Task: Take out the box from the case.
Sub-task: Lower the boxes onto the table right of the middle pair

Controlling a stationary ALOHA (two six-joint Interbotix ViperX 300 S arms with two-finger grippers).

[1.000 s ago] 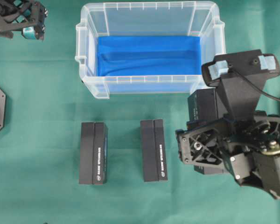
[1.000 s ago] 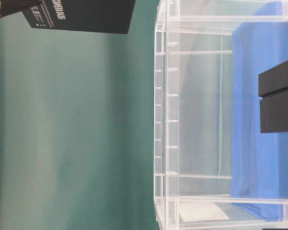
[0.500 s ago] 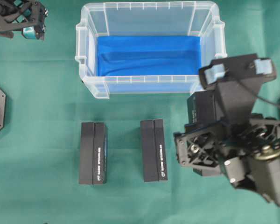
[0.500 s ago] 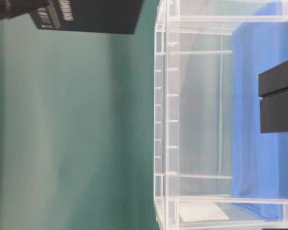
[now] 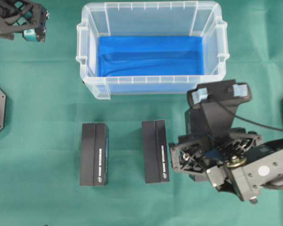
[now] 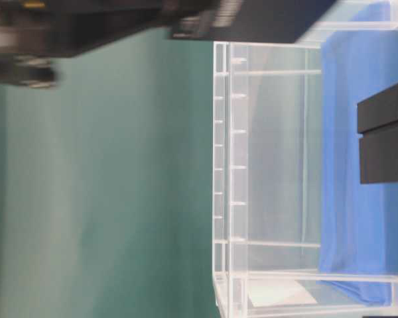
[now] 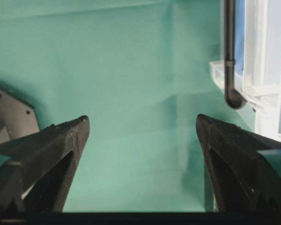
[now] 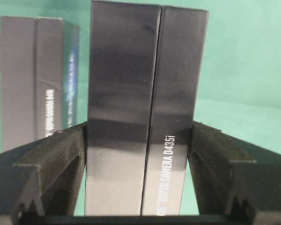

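The right pincer (image 8: 139, 140) is clamped on a black box (image 8: 145, 108), both fingers (image 8: 51, 159) pressed flat against its long sides. The box is out of the case (image 5: 151, 47) and sits under the right arm, in front of the case's right front corner. Whether it touches the worktop (image 5: 47, 117) cannot be told; the arm hides its underside in the overhead view.

The left pincer (image 7: 143, 136) stands wide apart and holds nothing. It is parked near the far left corner of the case, well apart from the boxes.

Two more black boxes, one on the left (image 5: 94, 154) and one in the middle (image 5: 155, 151), already lie side by side on the worktop. The case shows only its blue lining (image 5: 151, 56) from above.

Risks from this point:

- Collision with the middle box. The held box is near it (the wrist view shows a neighbour just beside it), so sideways drift during lowering could knock that box over.
- Tipping on release. If the fingers part before the box rests flat, it may fall or land askew.
- Slip. The box sides look smooth, so a jerk could let it slide between the fingers.
- Dragging. A finger that catches while the pincer withdraws could pull the box out of line.
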